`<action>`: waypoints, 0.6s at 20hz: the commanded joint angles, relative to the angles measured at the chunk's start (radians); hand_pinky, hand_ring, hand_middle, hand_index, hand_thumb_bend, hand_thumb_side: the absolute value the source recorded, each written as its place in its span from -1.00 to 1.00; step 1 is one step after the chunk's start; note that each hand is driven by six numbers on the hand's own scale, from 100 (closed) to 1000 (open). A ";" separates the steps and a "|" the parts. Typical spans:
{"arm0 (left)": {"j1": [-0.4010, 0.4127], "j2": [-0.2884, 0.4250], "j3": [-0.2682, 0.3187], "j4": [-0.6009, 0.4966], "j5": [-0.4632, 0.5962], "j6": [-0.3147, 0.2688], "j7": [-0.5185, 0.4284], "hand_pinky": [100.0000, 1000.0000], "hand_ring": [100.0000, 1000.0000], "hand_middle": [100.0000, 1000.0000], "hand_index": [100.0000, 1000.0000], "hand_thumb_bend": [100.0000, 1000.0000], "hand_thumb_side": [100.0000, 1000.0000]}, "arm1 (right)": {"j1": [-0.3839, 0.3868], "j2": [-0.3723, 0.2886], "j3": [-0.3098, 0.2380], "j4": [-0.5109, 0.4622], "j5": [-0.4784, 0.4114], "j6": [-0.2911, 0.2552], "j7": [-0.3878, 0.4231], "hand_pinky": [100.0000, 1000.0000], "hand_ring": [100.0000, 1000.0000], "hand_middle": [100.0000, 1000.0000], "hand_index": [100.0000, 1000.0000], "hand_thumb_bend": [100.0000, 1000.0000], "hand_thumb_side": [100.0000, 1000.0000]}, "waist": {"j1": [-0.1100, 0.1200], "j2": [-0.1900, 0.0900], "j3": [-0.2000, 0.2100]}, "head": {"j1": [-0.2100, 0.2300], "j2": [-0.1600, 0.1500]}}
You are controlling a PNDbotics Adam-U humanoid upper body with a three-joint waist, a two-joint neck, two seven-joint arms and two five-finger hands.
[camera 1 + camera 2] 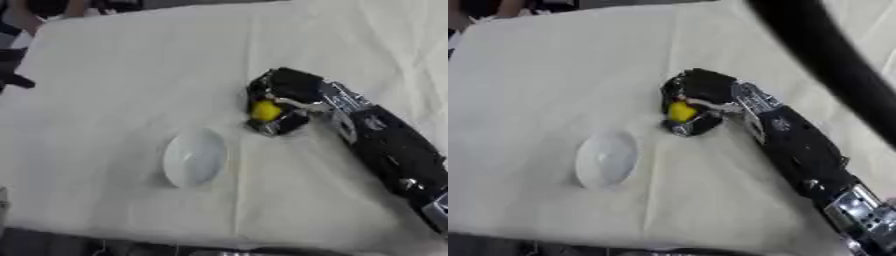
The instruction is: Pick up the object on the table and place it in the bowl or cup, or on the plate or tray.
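A small yellow object (265,110) sits inside my right hand (282,95), whose fingers and thumb curl round it just above the white tablecloth. The hand comes in from the lower right on a black forearm (394,145). A white bowl (194,157) lies on the cloth to the lower left of the hand, a short gap away, with nothing showing in it. My left hand shows in neither view.
The table's cloth (131,75) stretches wide to the left and behind the hand. A dark blurred bar (824,60) crosses the upper right of the right eye view. The table's near edge (175,237) runs along the bottom.
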State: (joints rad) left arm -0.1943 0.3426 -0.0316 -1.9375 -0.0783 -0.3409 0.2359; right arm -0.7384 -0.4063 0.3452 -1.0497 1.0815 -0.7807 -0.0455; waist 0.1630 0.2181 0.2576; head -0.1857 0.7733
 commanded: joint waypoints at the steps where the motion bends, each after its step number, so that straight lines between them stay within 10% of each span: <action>1: -0.009 0.025 0.014 -0.021 -0.006 0.003 -0.002 -0.17 0.33 0.52 0.56 -0.64 0.72 | 0.014 -0.008 0.010 -0.028 -0.055 0.030 0.053 -1.00 -1.00 -1.00 -0.89 -0.83 -0.38 | -0.005 -0.008 0.003 | -0.005 -0.003; 12: -0.009 0.030 0.017 -0.019 -0.009 0.004 -0.002 -0.18 0.28 0.50 0.54 -0.63 0.70 | -0.022 -0.043 0.015 -0.141 -0.152 0.072 0.053 -1.00 -1.00 -1.00 -0.88 -0.86 -0.37 | -0.023 -0.026 0.002 | 0.001 -0.003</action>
State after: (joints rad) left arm -0.1945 0.3426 -0.0308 -1.9376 -0.0843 -0.3381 0.2332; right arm -0.7329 -0.4295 0.3630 -1.1585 0.9408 -0.7125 0.0103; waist 0.1434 0.2104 0.2576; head -0.1856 0.7734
